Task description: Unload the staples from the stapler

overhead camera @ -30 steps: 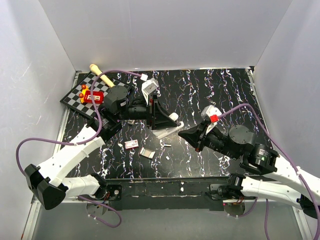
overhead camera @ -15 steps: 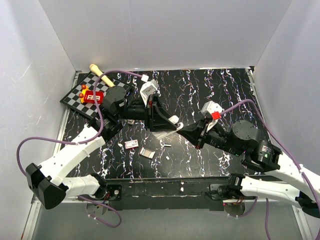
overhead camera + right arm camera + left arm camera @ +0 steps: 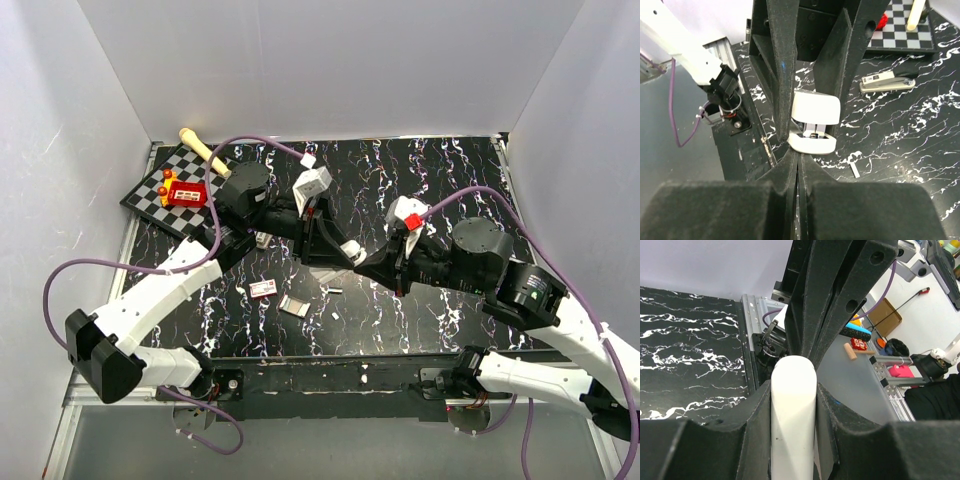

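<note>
Black, white-veined counter [image 3: 450, 180] enclosed by pale walls, shown from above and from both wrists. Nearest the arm bases lie a small red-and-white box [image 3: 263, 288] and, just beside it, a silvery piece [image 3: 293, 305].

At mid-counter the two tools meet tip to tip. Left tool [image 3: 345, 247]: clenched on a white stapler [image 3: 815, 112], whose exposed end shows a dark slot. Right tool [image 3: 797, 162]: fingers pressed together with nothing visible between them, tips at the lower lip of the stapler; whether they touch it cannot be told. A pale sliver [image 3: 855, 169] lies on the counter beside them. It may be the staples, but this cannot be resolved.

Beyond the left tool another stapler [image 3: 887, 81] lies flat, apparently closed, apart from both tools. It is near the checkerboard [image 3: 145, 195] in the far left corner, which carries a red block [image 3: 187, 194].

Judgement: the held stapler is the one to unload, and the right tool is at its open end. It is best kept in the left tool while the right one works. The right tool must spread its fingers before taking anything. One tool should pin the stapler across its narrow width. The other should draw the strip out slowly along its length, since so short a strip would scatter easily.
</note>
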Motion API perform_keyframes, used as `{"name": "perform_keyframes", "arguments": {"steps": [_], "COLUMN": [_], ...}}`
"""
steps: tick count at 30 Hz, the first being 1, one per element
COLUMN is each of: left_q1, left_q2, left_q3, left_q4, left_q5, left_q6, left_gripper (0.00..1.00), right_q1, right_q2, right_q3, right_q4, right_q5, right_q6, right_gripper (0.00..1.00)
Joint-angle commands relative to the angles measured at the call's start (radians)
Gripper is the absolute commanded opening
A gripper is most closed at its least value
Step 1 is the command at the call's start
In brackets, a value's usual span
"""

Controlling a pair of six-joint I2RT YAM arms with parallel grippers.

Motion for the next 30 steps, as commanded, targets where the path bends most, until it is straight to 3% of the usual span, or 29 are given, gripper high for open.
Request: {"name": "perform_keyframes", "arguments": {"steps": [1,3,7,18,25,30], "left_q1": [-0.149,-0.149,-0.149,-0.118,-0.086,-0.019], "left_q2": [0.053,0.055,0.058,0.032,0.095,0.214], "left_q3": [0.015,0.028,0.047,0.079,0.13,0.199], "left_q4": [-0.161,-0.206,-0.226,-0.269,-0.319,-0.375], "left_q5": [0.095,0.045,-0.026,-0.402,-0.746,-0.951], "left_q6": [0.096,0.127,0.153,0.187,0.199,0.147], "left_gripper": [0.13,0.0,0.0,0.0,0.0,0.0], "right_q1": [-0.034,-0.043,-0.074,-0.135,-0.138,-0.137], "right_q2": [0.087,0.068,0.015,-0.189,-0.225,-0.214], "right_q3": [0.054,0.025,-0.041,-0.245,-0.311,-0.375], "right_q4": [0.403,0.402,0.386,0.257,0.144,0.158], "right_q5": [-0.053,-0.042,-0.008,0.226,0.443,0.42], "right_q6": [-0.015,-0.012,0.0,0.038,0.09,0.144], "right_gripper": [0.01,0.01,0.01,0.01,0.01,0.01]}}
